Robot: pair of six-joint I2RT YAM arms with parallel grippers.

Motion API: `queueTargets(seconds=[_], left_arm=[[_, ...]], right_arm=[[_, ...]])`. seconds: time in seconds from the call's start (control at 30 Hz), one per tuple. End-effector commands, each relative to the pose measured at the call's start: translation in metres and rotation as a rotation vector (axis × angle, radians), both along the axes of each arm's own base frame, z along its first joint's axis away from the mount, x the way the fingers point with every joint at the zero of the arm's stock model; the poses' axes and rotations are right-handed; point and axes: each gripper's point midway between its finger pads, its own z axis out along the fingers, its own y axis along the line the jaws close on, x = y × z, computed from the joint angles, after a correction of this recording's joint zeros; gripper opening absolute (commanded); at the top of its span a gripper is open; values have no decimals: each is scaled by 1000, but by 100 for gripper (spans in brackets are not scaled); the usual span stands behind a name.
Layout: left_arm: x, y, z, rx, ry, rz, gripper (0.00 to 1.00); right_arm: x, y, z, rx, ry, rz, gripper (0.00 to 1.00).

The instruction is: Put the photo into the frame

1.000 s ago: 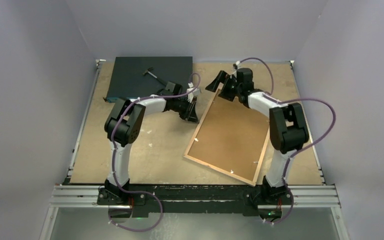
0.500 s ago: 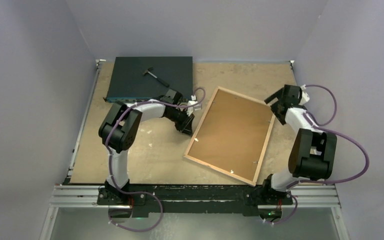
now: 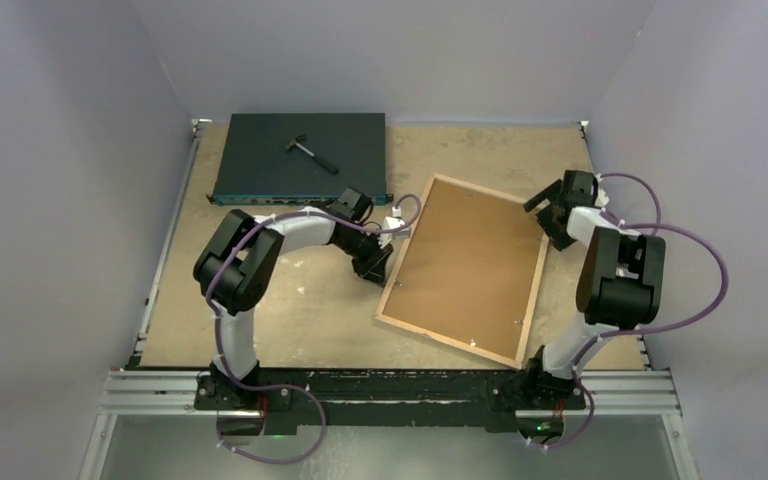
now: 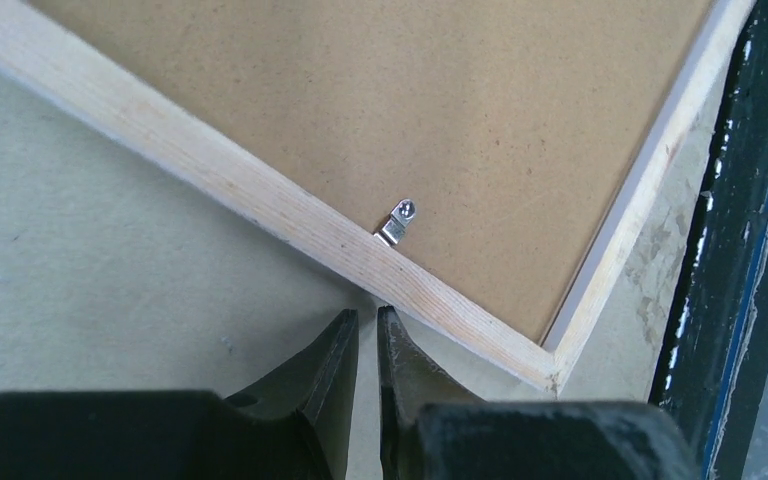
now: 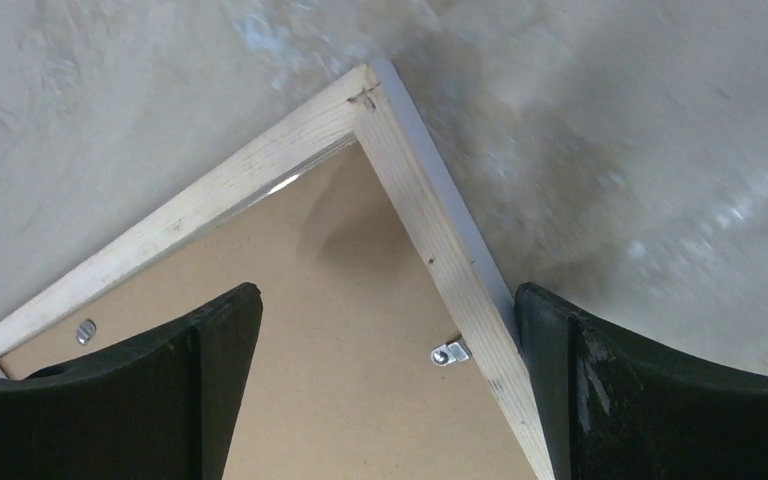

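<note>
Scuffed tan table (image 3: 290, 300) bearing face-down frame (image 3: 445, 341), dark flat box (image 3: 260, 160)

Frame (image 3: 447, 342) front out of sight under backing board (image 3: 465, 265); small object (image 3: 310, 150) on dark box (image 3: 260, 160) indistinct

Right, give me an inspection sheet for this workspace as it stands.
Surface: tan table, scuffed and stained.
Job's things: frame lies face down and skewed, brown backing in it, metal clip by its rail; photo not seen in any view.
Clutter: dark box at the far left, small hammer-like tool on it.
Jaws: left jaws nearly shut on nothing, tips at the frame's left rail; right jaws wide open above the frame's far right corner.
Cables: purple cables loop loose off both arms.
Surroundings: pale walls on three sides, metal rail at the near edge.
</note>
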Motion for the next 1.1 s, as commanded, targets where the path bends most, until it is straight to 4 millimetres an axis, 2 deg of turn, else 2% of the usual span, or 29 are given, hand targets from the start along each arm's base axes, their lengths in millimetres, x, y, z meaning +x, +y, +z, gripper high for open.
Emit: queueTargets(seconds=[0.0, 0.17, 0.23, 0.4, 0.57, 0.67, 0.8, 0.9, 1.07], left_arm=[[-20, -8, -22, 63, 2, -58, 12], [-24, -43, -27, 38, 1, -101, 12], [-27, -56, -31, 34, 10, -120, 12], [-38, -94, -40, 15, 30, -179, 12], [-46, -124, -46, -2, 47, -222, 13], [-50, -134, -50, -9, 58, -223, 13], [-50, -141, -52, -17, 65, -208, 13], [-50, -143, -53, -24, 72, -200, 13], [-51, -151, -53, -40, 84, -191, 14]], right_arm=[[36, 13, -2, 100, -61, 58, 99], [67, 40, -3, 164, -80, 131, 99], [85, 45, 6, 147, -93, 158, 99], [111, 55, 9, 116, -78, 204, 99], [126, 83, -10, 132, -41, 291, 99], [131, 107, -23, 173, -39, 351, 99], [139, 156, -28, 234, -58, 477, 99], [142, 185, -28, 267, -66, 555, 99], [137, 207, -27, 281, -69, 630, 99]])
